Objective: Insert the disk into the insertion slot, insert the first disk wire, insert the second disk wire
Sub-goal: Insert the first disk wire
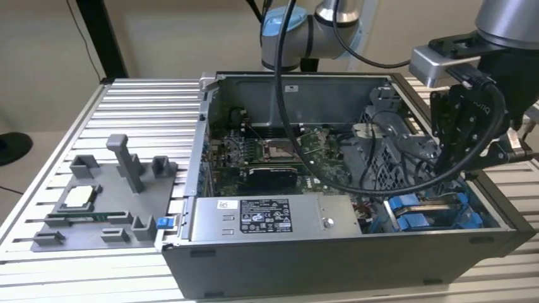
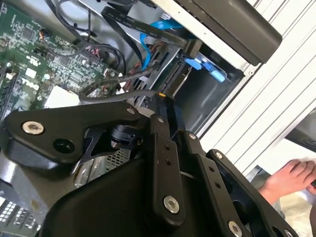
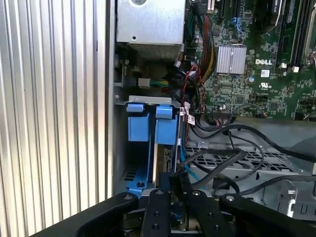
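The disk stands on edge in the insertion slot, the grey metal bay at the case's corner, and its blue carrier is pushed home. In the exterior view the blue carrier shows at the case's front right. My gripper hangs right over the disk's inner end. Its fingers are closed together on the plug end of a black disk wire. A flat black wire and a thin blue wire lie by the bay's far end. My gripper reaches down into the case.
The grey power-supply box sits beside the bay. A second blue carrier stands against the case wall. Loose cables cross the metal cage. The motherboard lies beyond. A grey fixture rests on the slatted table. A hand is outside the case.
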`<action>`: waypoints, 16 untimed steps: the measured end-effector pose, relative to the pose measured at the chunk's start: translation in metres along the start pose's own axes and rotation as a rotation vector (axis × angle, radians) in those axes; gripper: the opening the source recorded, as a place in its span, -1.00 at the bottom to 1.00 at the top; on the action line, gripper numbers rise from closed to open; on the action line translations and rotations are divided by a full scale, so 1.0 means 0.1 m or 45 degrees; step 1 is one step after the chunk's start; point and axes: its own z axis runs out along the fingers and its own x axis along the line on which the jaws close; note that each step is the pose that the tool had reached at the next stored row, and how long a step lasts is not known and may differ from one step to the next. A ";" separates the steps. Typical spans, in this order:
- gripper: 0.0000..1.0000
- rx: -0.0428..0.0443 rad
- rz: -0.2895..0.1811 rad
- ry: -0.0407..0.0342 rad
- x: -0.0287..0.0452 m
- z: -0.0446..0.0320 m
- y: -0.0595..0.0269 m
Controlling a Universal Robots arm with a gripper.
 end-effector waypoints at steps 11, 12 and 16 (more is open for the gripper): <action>-1.00 0.000 0.000 -0.0001 0.094 0.023 -0.077; -1.00 0.000 0.000 -0.0002 0.096 0.023 -0.078; -1.00 -0.001 0.000 -0.0003 0.098 0.025 -0.084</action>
